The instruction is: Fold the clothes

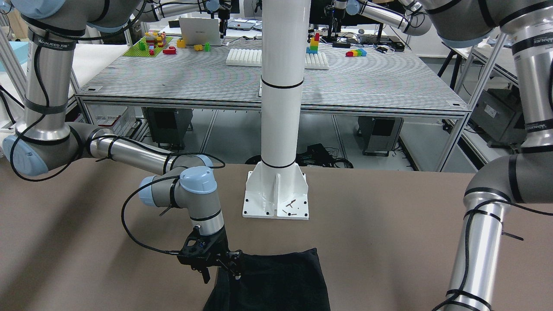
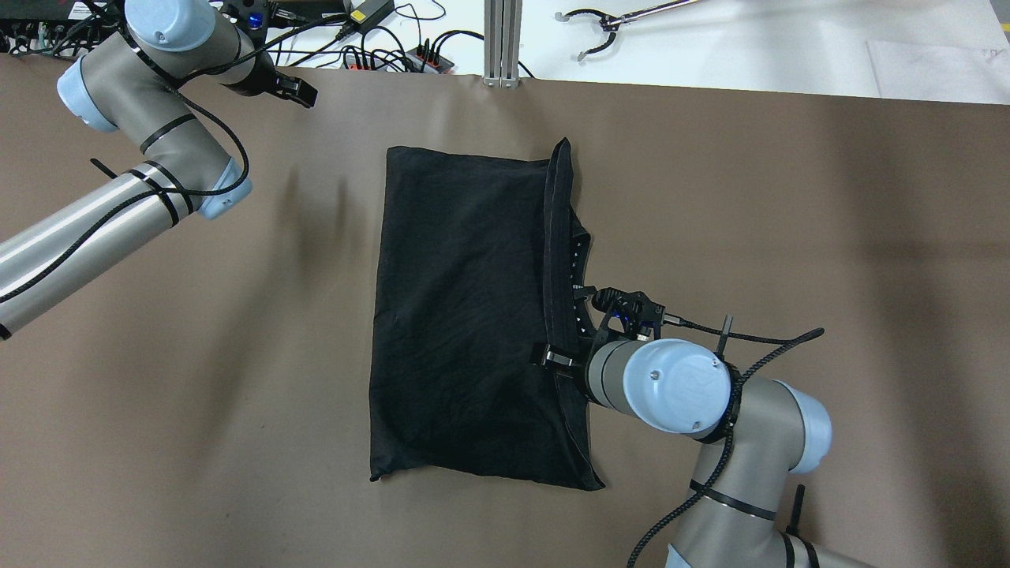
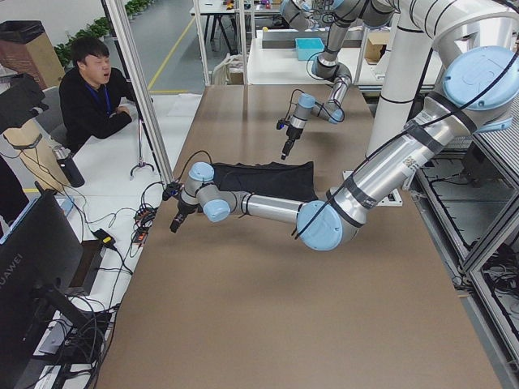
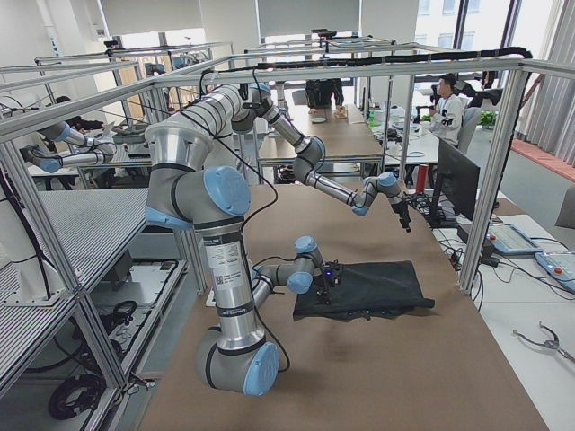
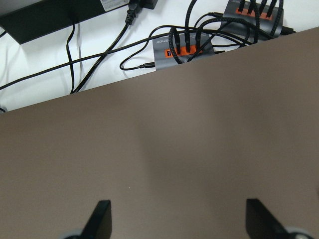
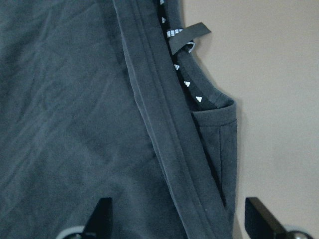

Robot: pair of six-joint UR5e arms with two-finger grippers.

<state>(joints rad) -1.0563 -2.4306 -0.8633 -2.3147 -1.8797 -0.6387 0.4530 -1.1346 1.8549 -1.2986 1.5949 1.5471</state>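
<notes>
Folded black garment (image 2: 465, 315), hemmed edge and white-triangle neck tape showing.

I'm working over a table with a brown mat (image 2: 789, 237) and a white post (image 1: 281, 86) bolted onto it. Behind that sits a ribbed grey workbench (image 1: 367, 82) with toy blocks (image 1: 151, 43). Aluminium framing (image 4: 359, 65) runs overhead, and daylight comes through the windows (image 4: 449, 18).

Garment (image 2: 465, 315) on table (image 2: 789, 237), right tool (image 6: 180, 221) over its edge.
</notes>
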